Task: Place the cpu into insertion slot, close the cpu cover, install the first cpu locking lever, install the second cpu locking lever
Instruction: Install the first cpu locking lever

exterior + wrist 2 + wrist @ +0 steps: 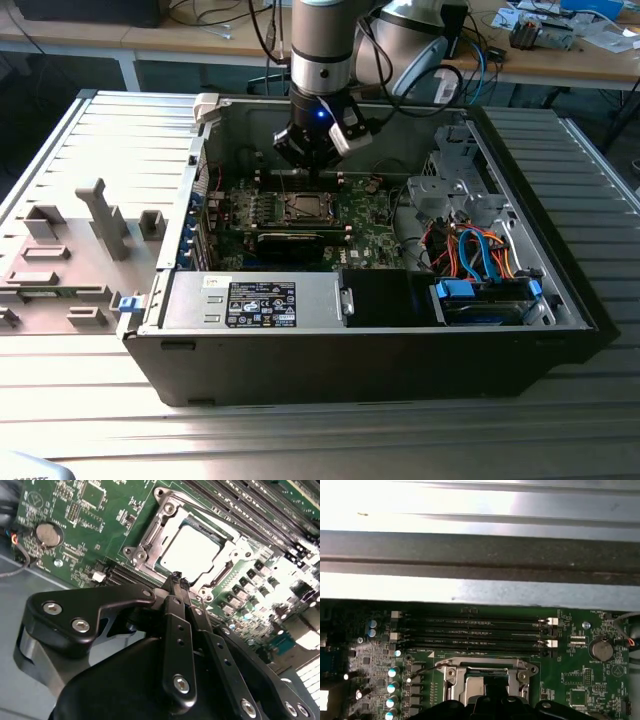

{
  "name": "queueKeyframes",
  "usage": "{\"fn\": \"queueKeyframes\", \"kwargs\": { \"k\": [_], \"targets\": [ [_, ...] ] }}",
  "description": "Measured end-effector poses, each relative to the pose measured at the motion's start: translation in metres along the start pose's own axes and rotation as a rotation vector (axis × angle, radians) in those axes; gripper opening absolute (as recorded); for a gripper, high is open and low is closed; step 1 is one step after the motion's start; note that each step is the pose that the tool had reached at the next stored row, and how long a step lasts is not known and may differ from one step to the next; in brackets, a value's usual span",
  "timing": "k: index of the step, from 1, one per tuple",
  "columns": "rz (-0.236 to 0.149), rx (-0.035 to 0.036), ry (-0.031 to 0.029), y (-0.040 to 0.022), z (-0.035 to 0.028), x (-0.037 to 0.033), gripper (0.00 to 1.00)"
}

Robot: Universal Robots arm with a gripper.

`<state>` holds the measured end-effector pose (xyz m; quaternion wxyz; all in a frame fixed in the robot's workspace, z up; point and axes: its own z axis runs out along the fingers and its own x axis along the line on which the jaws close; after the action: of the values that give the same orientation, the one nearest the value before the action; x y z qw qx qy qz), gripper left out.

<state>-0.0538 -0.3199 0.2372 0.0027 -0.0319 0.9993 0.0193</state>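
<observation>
Silvery cpu (192,550) sits flat inside the insertion slot (150,535) on the green motherboard (75,535), and the cpu cover (227,560) lies down around it, its square window framing the chip's metal top. In the first wrist view the same cover (485,672) shows as a bright metal frame just in front of a row of long black memory slots (472,632), with a round coin battery (601,649) off to one side of the board. The board lies at the bottom of an open computer case (90,150), which rests on its side on a ribbed grey tabletop (350,440); the case also holds a labelled power supply (255,300) along its near wall and a drive bay with blue and orange cables (480,255) towards the exterior view's right. A grey fixture block (105,220) with upright pegs stands on the tabletop at the exterior view's left of the case. The tool (176,580) hangs from the arm (322,50) inside the case, directly over the socket, its black fingers (172,587) drawn together to a narrow point with no gap visible between the tips. They hold nothing; the tips are right at the cover's edge, though whether they actually touch the metal cannot be told
</observation>
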Motion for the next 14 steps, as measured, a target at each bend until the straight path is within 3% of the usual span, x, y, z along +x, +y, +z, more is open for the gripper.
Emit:
{"fn": "queueKeyframes", "kwargs": {
  "k": [9, 12, 14],
  "targets": [
    [-0.009, 0.0, -0.0006, 0.0, 0.0, 0.0028, 0.11],
    [-0.009, 0.001, -0.0059, 0.0004, -0.0005, 0.0085, 0.11],
    [-0.009, 0.002, -0.013, 0.0009, -0.0022, 0.0151, 0.11]
  ]
}}
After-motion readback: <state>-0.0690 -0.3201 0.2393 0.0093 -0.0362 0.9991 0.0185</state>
